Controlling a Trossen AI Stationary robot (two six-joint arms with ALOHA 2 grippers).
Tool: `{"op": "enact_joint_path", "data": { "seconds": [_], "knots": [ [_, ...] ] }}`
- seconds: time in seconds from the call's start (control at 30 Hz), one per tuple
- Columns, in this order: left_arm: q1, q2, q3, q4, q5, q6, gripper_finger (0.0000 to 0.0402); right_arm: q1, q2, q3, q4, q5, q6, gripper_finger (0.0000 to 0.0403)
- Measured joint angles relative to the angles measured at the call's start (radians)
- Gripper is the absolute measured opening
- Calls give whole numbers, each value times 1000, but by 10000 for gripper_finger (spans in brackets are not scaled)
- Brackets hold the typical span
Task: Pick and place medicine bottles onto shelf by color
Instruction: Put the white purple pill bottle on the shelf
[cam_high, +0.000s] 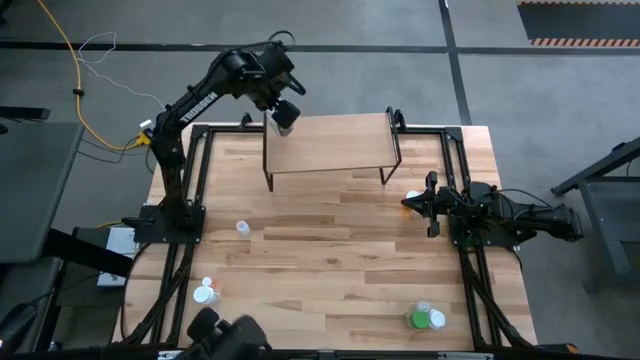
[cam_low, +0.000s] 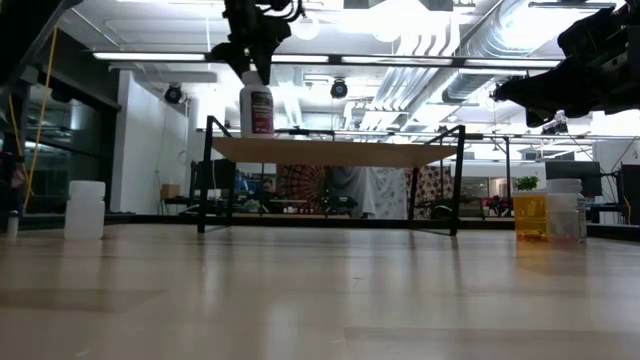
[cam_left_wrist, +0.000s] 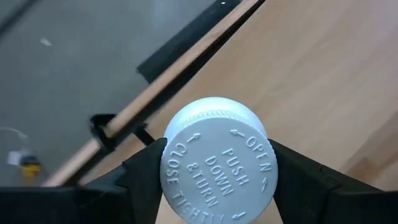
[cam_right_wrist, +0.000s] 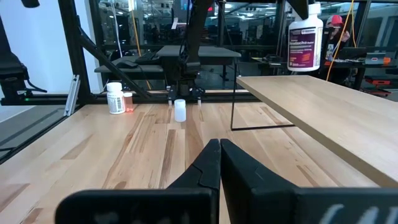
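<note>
My left gripper is shut on a white medicine bottle with a red label at the far-left corner of the light-wood shelf. The bottle is upright, its base at the shelf top. I cannot tell whether it rests on the board or hangs just above it. It also shows in the right wrist view. My right gripper is shut and empty, well above the table right of the shelf. My left gripper pinches the bottle's white cap between its two fingers, one on each side of the cap's rim. The fingers come from above, pointing down. The bottle hangs upright below them, its base at the shelf board.
A small white bottle stands on the table left of centre. A white bottle and an orange one stand near the front left. A green bottle and a white-capped one stand near the front right. Black frame rails run along both table sides.
</note>
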Motion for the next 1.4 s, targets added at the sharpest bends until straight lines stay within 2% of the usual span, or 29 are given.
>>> {"op": "enact_joint_path", "data": {
  "seconds": [0.1, 0.5, 1.4],
  "knots": [
    [32, 0, 0, 0, 49, -9, 230, 0, 0, 0, 0, 0, 0, 0],
    [91, 21, 0, -17, 43, -62, 230, 0, 0, 0, 0, 0, 0, 0],
    [82, 76, 3, 0, 33, -69, 244, 0, 0, 0, 0, 0, 0, 0]
  ]
}}
